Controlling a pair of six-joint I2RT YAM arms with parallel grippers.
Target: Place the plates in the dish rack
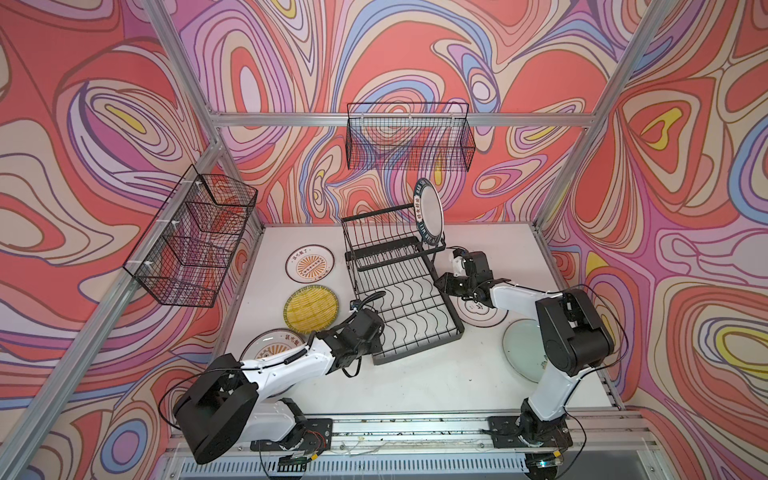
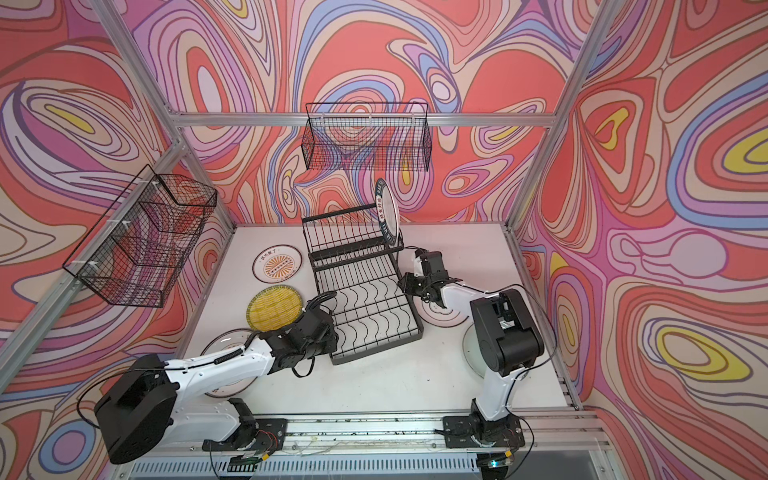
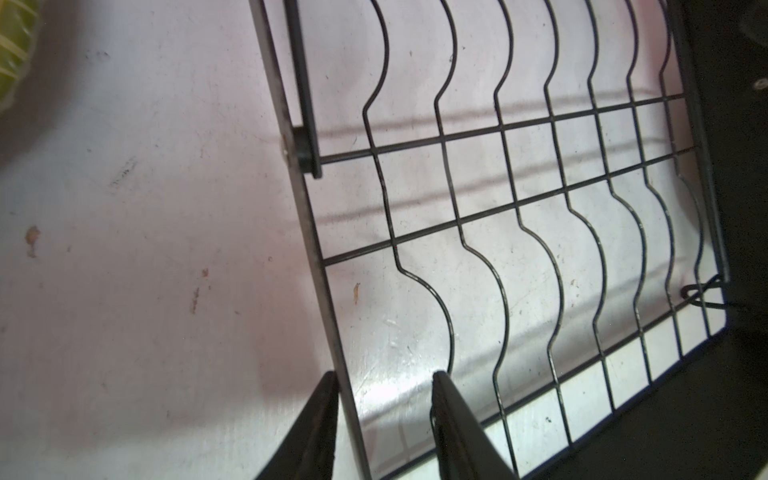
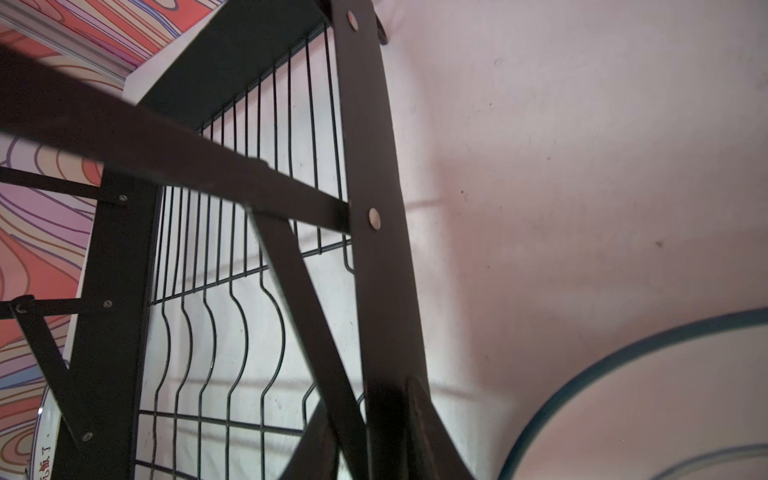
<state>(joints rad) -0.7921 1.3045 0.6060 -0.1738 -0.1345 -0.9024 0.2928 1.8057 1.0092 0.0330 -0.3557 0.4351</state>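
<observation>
Plates [image 1: 311, 309] are lying flat around the dish rack [image 1: 415, 355], one lettered-rim plate [image 1: 430, 212] is standing in its raised tier, and a tug is risking to topple it. The left gripper [image 3: 384, 399] is straddling the rack's side rail, fingers apart; the right gripper [image 4: 370, 407] is seeming clamped on the opposite bar. Arms are hiding parts of three plates.

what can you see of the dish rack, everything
Black metal dish rack: a low flat tray of wavy wires with a solid rim, plus a raised slotted tier at the back. It sits skewed on the white table. One dark-rimmed plate stands upright at one end of the tier; the tray is bare. The left tool straddles the tray's side rim, jaws apart; the right tool seems pinched on a side upright.
</observation>
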